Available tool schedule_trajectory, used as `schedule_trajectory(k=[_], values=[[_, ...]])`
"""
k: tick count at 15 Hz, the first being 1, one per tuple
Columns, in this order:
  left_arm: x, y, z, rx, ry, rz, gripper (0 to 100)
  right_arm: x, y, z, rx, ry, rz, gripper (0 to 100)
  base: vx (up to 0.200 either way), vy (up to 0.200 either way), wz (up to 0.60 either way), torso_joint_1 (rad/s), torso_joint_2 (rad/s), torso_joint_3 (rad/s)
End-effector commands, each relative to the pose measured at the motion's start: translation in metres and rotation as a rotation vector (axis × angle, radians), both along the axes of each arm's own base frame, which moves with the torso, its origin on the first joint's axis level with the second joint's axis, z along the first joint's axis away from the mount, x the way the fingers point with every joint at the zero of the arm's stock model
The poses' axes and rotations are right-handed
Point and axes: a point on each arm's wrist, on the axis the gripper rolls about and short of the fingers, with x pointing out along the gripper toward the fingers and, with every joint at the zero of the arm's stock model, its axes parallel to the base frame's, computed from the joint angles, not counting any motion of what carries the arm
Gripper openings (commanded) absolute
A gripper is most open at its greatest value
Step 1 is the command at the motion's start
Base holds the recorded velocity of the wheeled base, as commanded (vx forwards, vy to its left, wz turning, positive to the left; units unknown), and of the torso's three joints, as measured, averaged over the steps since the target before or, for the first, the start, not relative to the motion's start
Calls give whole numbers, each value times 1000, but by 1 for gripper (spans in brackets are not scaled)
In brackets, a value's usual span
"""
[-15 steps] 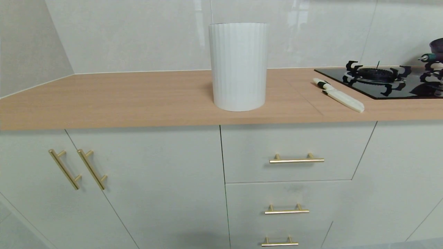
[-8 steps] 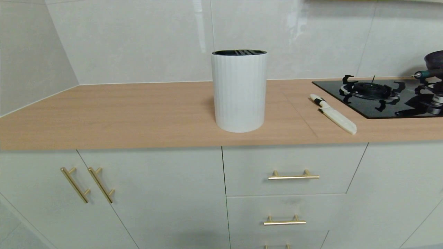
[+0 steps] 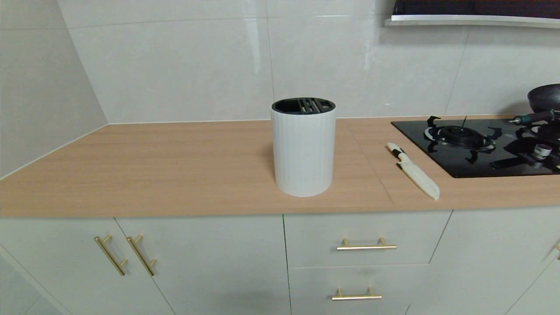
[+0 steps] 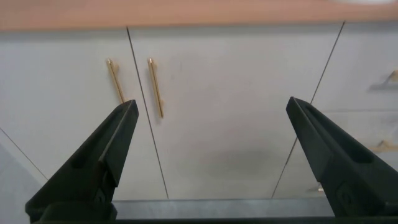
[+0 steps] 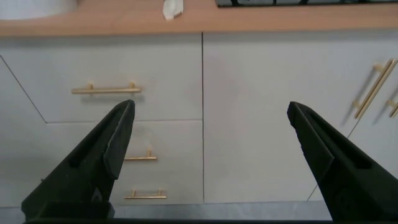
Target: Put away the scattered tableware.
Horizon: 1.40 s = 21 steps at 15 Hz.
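A white ribbed knife holder [image 3: 303, 148] with a black slotted top stands upright near the front edge of the wooden counter [image 3: 175, 170]. To its right a white knife [image 3: 413, 171] with a black band on its handle lies flat on the counter, blade pointing toward the front edge; its tip [image 5: 173, 9] lies short of the counter edge in the right wrist view. My left gripper [image 4: 211, 109] hangs open, low in front of the cabinet doors. My right gripper [image 5: 210, 112] is open too, facing the drawers below the counter. Neither holds anything.
A black gas hob [image 3: 477, 146] with pan supports sits at the counter's right, a dark pan [image 3: 544, 98] on its far burner. Gold-handled cabinet doors [image 3: 124, 260] and drawers [image 3: 366, 247] lie below. Tiled walls close the back and left; a range hood [image 3: 472, 17] hangs above.
The head camera has risen or tilted up, so the whole scene sits lower and the holder's slotted top now shows. Nothing on the counter has moved.
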Motion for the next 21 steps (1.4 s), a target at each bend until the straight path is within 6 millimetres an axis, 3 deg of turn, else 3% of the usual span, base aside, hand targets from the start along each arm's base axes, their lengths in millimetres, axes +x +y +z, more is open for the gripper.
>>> schedule_trajectory(k=[1, 21], values=[[0, 0, 0, 0, 0, 0, 100, 0, 0, 0, 0, 1, 0, 100, 0, 0, 0, 188, -481, -310], [0, 0, 0, -1, 0, 0, 100, 0, 0, 0, 0, 1, 0, 100, 0, 0, 0, 225, -521, -297]])
